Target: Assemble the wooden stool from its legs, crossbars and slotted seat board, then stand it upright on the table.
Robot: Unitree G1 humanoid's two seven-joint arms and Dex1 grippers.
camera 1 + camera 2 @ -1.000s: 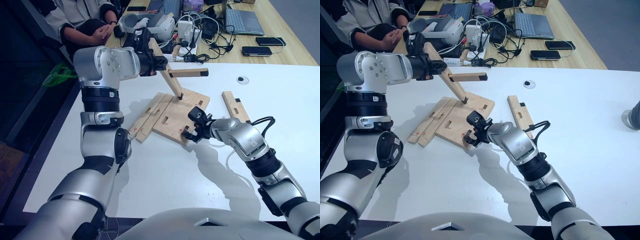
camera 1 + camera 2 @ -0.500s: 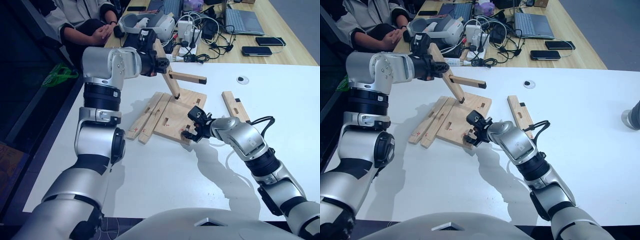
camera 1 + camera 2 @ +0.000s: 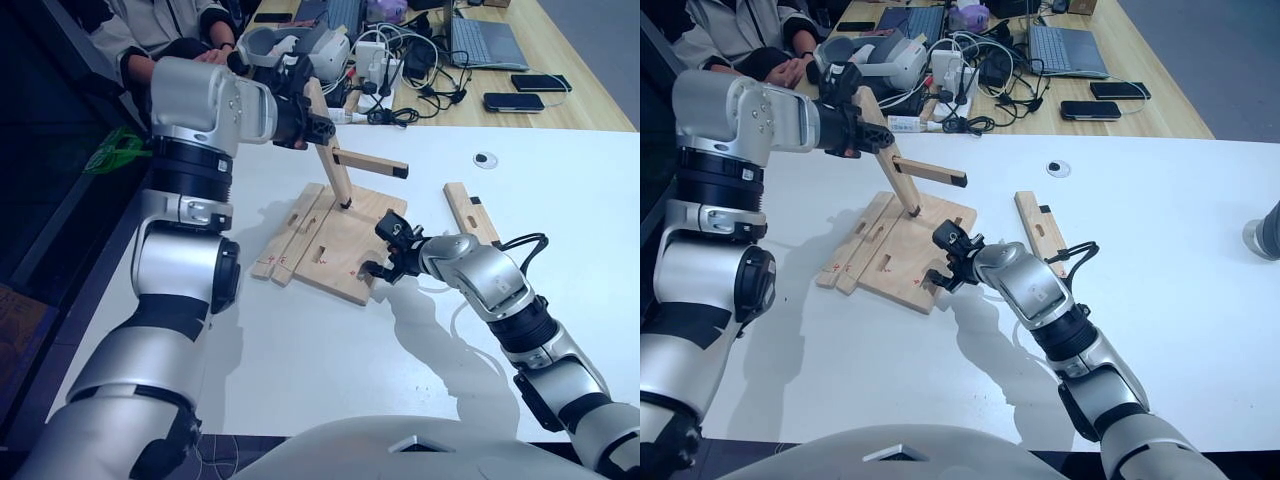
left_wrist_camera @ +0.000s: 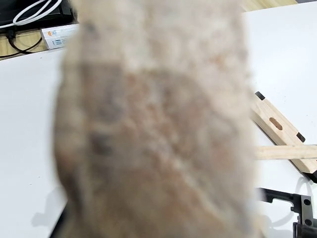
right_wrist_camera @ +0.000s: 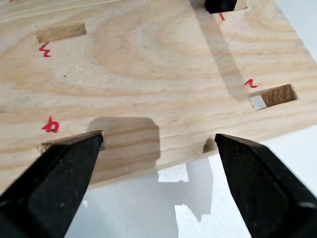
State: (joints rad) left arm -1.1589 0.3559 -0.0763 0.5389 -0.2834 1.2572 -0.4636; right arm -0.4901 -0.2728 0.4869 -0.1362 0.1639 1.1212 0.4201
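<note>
The slotted seat board (image 3: pixel 335 262) lies flat on the white table (image 3: pixel 560 200), red marks beside its slots. My left gripper (image 3: pixel 303 108) is shut on a wooden leg (image 3: pixel 330 160) with a crossbar (image 3: pixel 372 163) sticking out sideways. The leg stands steeply, its lower tip just over the board's far edge. In the left wrist view the held leg (image 4: pixel 158 124) is a blurred mass of wood. My right gripper (image 3: pixel 385 257) is open at the board's near right edge; its black fingers (image 5: pixel 49 183) straddle the edge of the board (image 5: pixel 148 74).
Two loose legs (image 3: pixel 285 232) lie against the board's left side, and another (image 3: pixel 470 212) lies to its right. A small round disc (image 3: pixel 486 159) sits farther back. A desk (image 3: pixel 560 110) beyond the table holds cables, a laptop, phones and a headset.
The left arm has swung the leg more upright and a little leftward. The seat board and the two legs beside it have slid toward the near left. The right gripper stayed at the board's edge.
</note>
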